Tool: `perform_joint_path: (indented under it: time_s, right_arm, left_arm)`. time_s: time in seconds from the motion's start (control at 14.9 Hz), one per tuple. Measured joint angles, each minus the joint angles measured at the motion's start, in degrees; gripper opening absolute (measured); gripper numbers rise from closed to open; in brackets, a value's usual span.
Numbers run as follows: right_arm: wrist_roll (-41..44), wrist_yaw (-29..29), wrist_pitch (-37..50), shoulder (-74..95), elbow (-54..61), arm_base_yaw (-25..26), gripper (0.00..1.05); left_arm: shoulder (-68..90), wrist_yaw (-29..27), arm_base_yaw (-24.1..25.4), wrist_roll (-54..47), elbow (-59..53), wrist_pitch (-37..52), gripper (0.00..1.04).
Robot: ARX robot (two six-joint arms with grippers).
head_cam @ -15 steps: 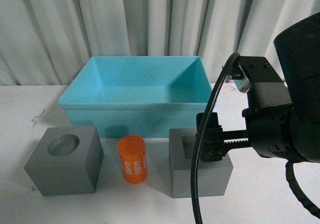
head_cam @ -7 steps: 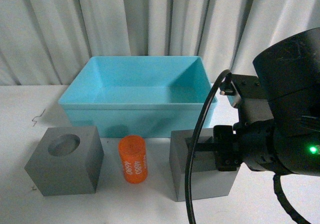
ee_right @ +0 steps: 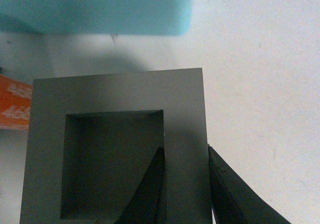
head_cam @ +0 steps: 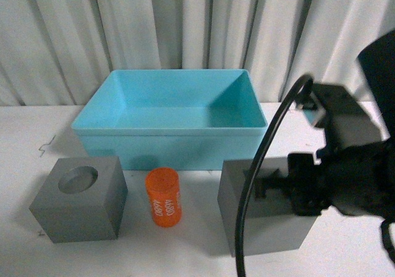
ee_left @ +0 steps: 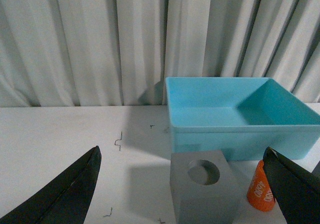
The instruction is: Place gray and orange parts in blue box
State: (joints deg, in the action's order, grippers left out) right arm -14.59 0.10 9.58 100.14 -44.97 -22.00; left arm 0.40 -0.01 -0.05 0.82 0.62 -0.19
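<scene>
The gray cube with the square recess (head_cam: 234, 203) is in my right gripper (head_cam: 270, 187), toward the near right corner of the worktop (head_cam: 24, 166). The right wrist view shows one finger down inside the recess and the other against the outside of the same wall, clamped on that wall.

Compared with the front view a second ago, the cube looms larger and sits further right, and the arm has drawn back with it. I take that to mean the cube has left the worktop, though its underside is not clear enough to be certain.

The blue box (head_cam: 166, 144) stands where it was, mid-worktop toward the far edge, with nothing inside. The orange cylinder (head_cam: 163, 197) is upright just in front of the box's near wall. The gray cube with the round recess (head_cam: 80, 197) rests toward the near left corner. Neither has shifted. My left gripper (ee_left: 181, 150) hangs spread wide, holding nothing, over the left side of the worktop.

So the first of three parts is in hand and none is delivered. The cube has yet to clear the box's near rim. Since the grip is on a single wall, I judge the block could tilt or swing if carried fast.
</scene>
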Motion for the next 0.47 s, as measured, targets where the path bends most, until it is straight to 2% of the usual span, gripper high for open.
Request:
perform_joint_path:
  time_s: [0.2,0.27,0.34,0.47]
  right_arm:
    - [3.6,-3.3,-0.3,-13.4,-3.8,3.7,0.19]
    - [5.1,-4.0,3.8,-15.2,-9.0,5.7,0.19]
    - [6.7,-4.6,7.1,-14.1,-15.2,7.5,0.19]
    - [7.9,-4.2,5.2,-4.3,-27.5,8.9,0.19]
  left_arm:
    - [0.0,0.0,0.0,0.0,0.0,0.0,0.98]
    - [0.0,0.0,0.0,0.0,0.0,0.0,0.98]
    - [0.0,0.0,0.0,0.0,0.0,0.0,0.98]
    - [0.0,0.0,0.0,0.0,0.0,0.0,0.98]
